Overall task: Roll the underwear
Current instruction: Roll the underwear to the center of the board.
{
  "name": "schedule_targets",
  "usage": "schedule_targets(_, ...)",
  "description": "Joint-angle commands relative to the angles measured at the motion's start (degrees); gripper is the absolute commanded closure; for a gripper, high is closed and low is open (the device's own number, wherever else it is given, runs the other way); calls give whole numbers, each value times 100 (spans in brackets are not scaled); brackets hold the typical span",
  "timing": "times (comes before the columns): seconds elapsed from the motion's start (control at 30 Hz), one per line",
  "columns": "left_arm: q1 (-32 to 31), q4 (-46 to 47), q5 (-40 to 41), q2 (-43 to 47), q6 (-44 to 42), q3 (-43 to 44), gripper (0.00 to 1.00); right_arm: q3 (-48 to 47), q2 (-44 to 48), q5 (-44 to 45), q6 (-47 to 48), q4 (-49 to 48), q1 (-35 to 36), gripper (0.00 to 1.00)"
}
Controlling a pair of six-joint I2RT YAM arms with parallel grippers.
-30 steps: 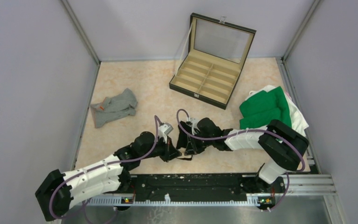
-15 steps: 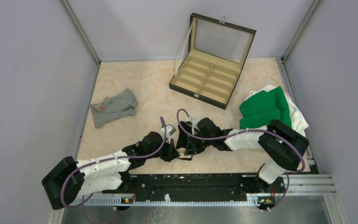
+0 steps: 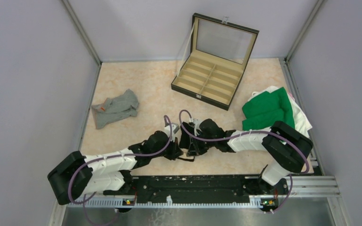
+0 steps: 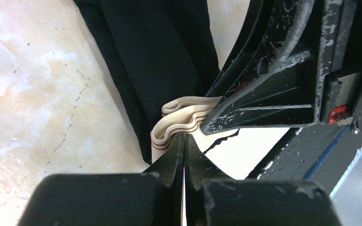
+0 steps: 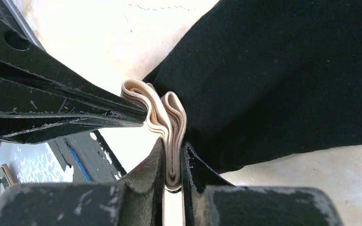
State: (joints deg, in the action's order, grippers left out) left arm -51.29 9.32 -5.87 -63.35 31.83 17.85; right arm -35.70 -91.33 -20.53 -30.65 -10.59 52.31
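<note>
The black underwear (image 4: 160, 56) (image 5: 283, 70) lies on the table in front of the arm bases, mostly hidden under both grippers in the top view. Its cream striped waistband (image 5: 169, 117) (image 4: 179, 125) is bunched into folds. My right gripper (image 5: 172, 155) (image 3: 190, 149) is shut on those folds. My left gripper (image 4: 185, 139) (image 3: 178, 151) is shut, its tips pressed against the waistband's edge right beside the right fingers (image 4: 264, 108), with nothing visible between its jaws. The grey underwear (image 3: 115, 108) with a small orange label lies crumpled at the left, away from both grippers.
An open compartmented case (image 3: 212, 80) with its lid raised stands at the back centre. A green cloth (image 3: 266, 110) on a white cloth (image 3: 303, 117) lies at the right edge. Metal rails run along the near edge.
The left arm has lowered its shut gripper beside the right gripper at the waistband. The right arm has stayed put.
</note>
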Motion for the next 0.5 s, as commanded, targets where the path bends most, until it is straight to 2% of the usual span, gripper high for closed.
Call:
schedule_targets(0.0,-8,169,404,-220,70,134,100,210,54,700,270,740,-46,96)
schedule_targets(0.47,-4,358,404,-644,264,-44,100,413,837,836,158,673,-45,77)
